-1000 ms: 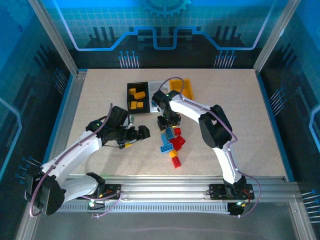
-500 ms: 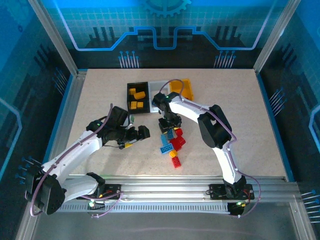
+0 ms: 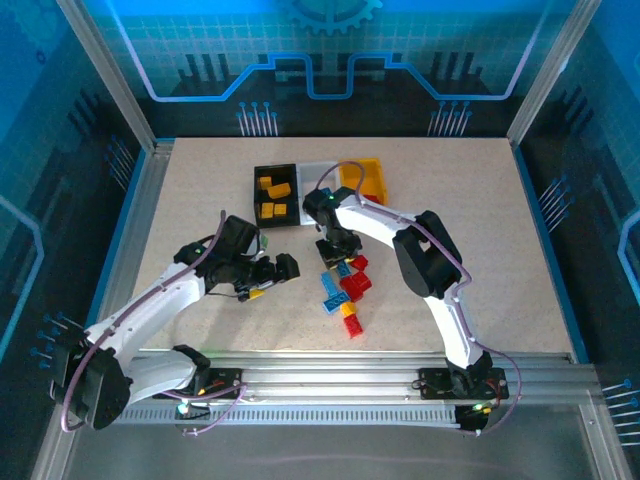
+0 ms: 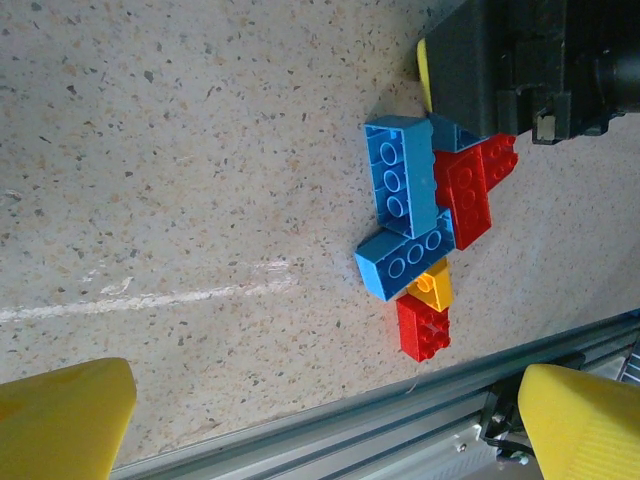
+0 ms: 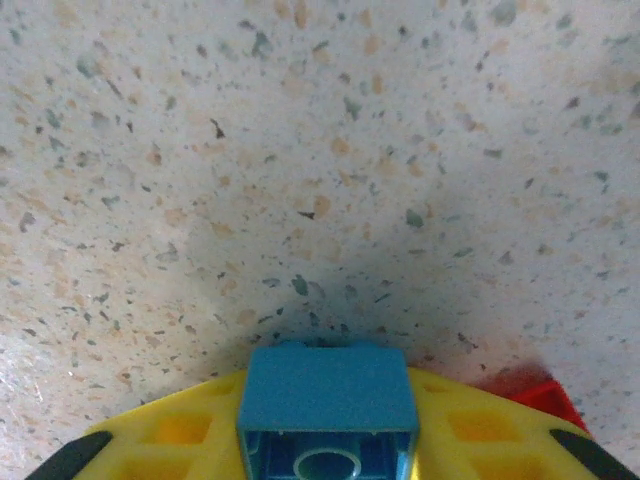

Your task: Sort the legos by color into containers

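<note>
Up close, the right gripper (image 5: 325, 432) pinches a blue brick (image 5: 325, 385) at the lego pile's (image 3: 346, 292) far end; the left gripper (image 4: 320, 422) gapes wide.

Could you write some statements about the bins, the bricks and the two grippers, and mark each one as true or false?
1. The black bin holds orange-yellow bricks. True.
2. The right gripper is shut on a red brick. False: it grips a blue brick.
3. The left gripper is open. True.
4. The loose bricks lie in the white bin. False: they lie on the table, beside the right gripper.
</note>
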### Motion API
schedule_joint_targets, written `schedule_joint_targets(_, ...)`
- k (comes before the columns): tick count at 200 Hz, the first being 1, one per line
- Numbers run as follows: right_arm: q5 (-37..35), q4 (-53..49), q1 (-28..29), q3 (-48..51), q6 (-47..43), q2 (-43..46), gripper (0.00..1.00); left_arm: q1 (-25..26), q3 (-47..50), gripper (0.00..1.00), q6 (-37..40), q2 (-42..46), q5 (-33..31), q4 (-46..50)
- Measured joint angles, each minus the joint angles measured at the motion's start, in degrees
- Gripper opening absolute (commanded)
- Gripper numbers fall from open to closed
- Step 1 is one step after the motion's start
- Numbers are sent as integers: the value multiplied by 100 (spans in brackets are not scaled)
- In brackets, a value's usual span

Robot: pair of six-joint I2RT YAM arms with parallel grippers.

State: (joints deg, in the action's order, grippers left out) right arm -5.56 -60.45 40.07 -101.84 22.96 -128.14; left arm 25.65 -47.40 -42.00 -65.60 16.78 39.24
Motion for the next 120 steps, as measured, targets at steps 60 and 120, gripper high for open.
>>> schedule_joint_targets(60, 323, 181, -249, -719, 66, -2, 30, 0, 0, 99, 0, 76, -2, 52)
schedule_joint_targets(120, 1130, 782, -960, -1812, 629, -66, 30, -79, 0, 99, 37, 157, -44, 297)
